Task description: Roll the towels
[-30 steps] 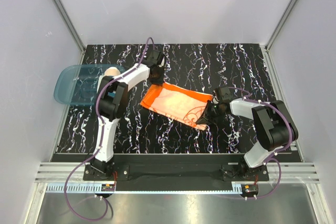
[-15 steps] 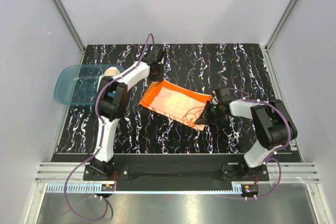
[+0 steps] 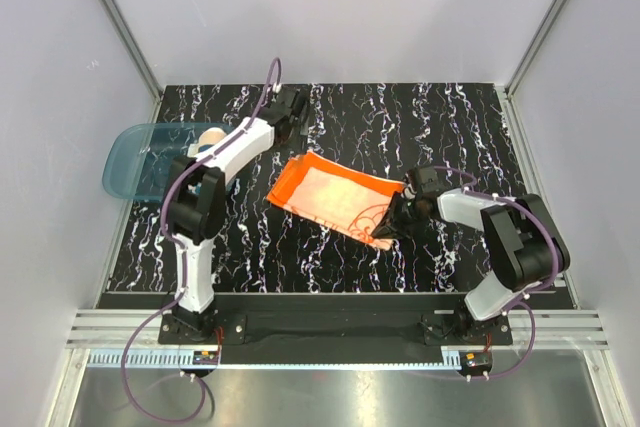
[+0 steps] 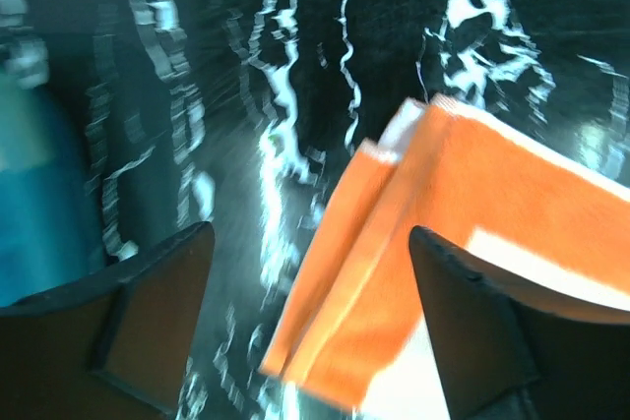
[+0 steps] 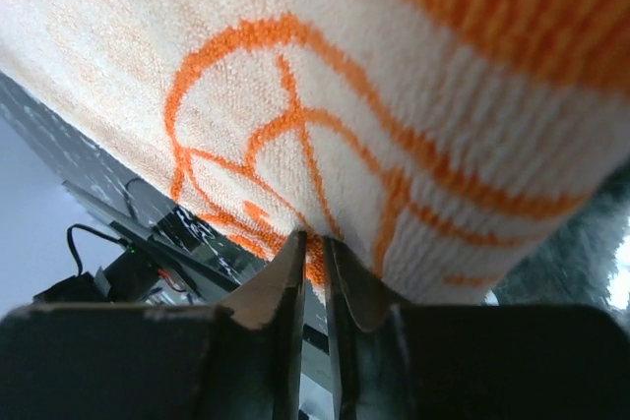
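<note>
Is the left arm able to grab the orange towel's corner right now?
Probably yes. The left gripper hangs open just past the orange towel at its far corner, and nothing lies between them.

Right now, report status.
Left gripper open, off orange towel. Right gripper barely parted at its corner, grip unclear. Towel unrolled. Nothing blocking.

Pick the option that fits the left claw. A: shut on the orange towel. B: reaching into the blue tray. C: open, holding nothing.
C: the left claw has its fingers wide apart with nothing gripped, and from above it sits past the far corner of the orange towel, off the cloth.
</note>
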Robot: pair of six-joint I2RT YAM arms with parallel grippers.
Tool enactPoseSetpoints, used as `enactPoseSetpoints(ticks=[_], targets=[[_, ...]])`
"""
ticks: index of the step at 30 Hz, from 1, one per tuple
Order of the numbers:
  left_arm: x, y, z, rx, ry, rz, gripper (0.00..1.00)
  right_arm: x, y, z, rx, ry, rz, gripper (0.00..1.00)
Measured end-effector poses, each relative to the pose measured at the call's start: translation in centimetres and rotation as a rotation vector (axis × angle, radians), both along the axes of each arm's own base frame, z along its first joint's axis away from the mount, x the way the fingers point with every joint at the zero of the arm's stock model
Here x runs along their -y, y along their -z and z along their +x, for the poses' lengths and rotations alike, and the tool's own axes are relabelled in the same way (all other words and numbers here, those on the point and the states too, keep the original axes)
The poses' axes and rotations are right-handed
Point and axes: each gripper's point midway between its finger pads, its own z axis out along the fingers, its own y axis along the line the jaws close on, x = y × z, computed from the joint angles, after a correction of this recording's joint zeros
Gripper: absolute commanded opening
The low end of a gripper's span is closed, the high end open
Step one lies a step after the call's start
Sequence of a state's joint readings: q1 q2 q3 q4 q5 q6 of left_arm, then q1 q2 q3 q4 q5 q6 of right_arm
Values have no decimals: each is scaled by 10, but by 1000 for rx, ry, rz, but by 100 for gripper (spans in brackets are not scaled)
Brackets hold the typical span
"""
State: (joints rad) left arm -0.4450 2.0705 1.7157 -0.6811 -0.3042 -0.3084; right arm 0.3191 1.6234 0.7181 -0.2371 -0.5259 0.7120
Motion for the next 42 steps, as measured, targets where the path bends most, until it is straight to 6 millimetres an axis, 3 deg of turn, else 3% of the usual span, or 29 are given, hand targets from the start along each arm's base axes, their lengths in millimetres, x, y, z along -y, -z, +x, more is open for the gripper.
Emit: enactPoseSetpoints(ticks=[1,7,11,12,15,18,20,26,30,42], targets=[[0,-14,-5,25,2,8,99,2,-1,-1,-1,2,-17,21],[25,-119,-44,254,65,-24,99,12,-26,9,39,7,-97,31],[42,-167,-81,442,110,-47,99,18,-69,25,158,22,-132,46],[44,-171,-94,488,127,-53,99,21,-82,29,199,33,-140,63],[37,-159,-120,588,136,-107,99,30,-115,33,304,74,-164,99],[28,-127,-131,577,170,-152,99,41,-130,29,359,99,-199,100],[37,-116,-134,558,207,-202,99,50,-134,24,372,120,-228,100],[103,-127,-153,535,365,-316,99,75,-141,9,407,190,-316,100],[154,-129,-180,498,480,-341,99,95,-147,1,434,283,-369,100],[234,-62,-271,326,748,-131,99,110,-152,-8,467,346,-381,100]])
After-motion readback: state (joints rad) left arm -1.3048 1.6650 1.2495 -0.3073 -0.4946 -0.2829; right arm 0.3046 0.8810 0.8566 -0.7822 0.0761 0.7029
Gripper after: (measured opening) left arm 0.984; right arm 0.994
